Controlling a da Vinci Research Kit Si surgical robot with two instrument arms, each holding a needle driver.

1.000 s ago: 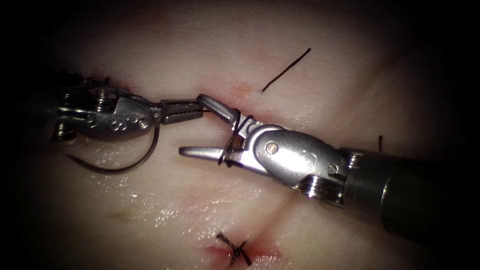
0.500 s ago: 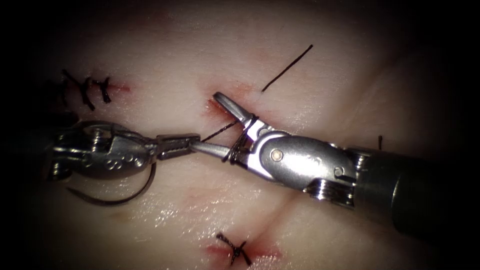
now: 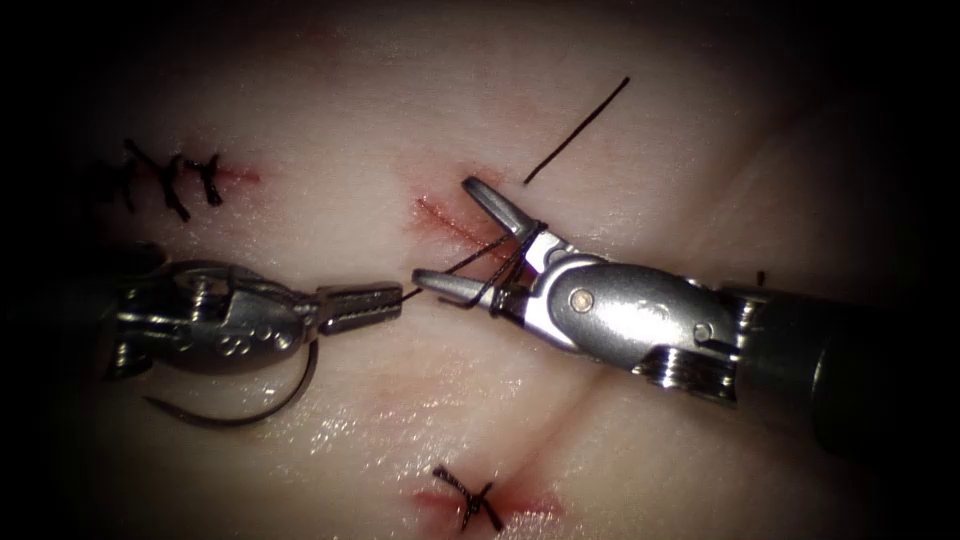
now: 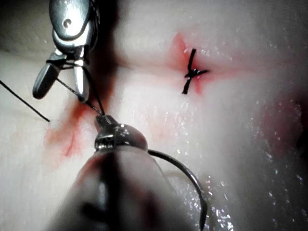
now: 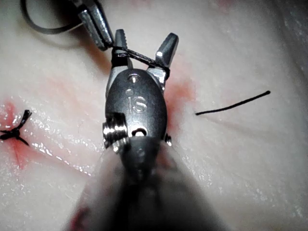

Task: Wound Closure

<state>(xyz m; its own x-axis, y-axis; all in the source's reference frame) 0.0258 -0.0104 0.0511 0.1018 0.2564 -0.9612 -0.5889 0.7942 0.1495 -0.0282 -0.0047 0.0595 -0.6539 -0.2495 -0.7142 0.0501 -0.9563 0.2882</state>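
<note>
Thread [image 3: 440, 268]: limp, fine, wrapped round right end effector [image 3: 470, 245], jaws open, holding nothing.
Left end effector [image 3: 385, 300]: clamped on thread.
Needle [image 3: 240, 410]: stiff, slippery, hanging from left end effector at 8 o'clock; grip mid-curve.

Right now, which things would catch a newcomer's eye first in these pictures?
The right tool, jaws open with thread looped around them, sits over the red cut at centre. Left of it, the left tool grips the thread end; the curved needle hangs beneath it, out of the tissue.
</note>
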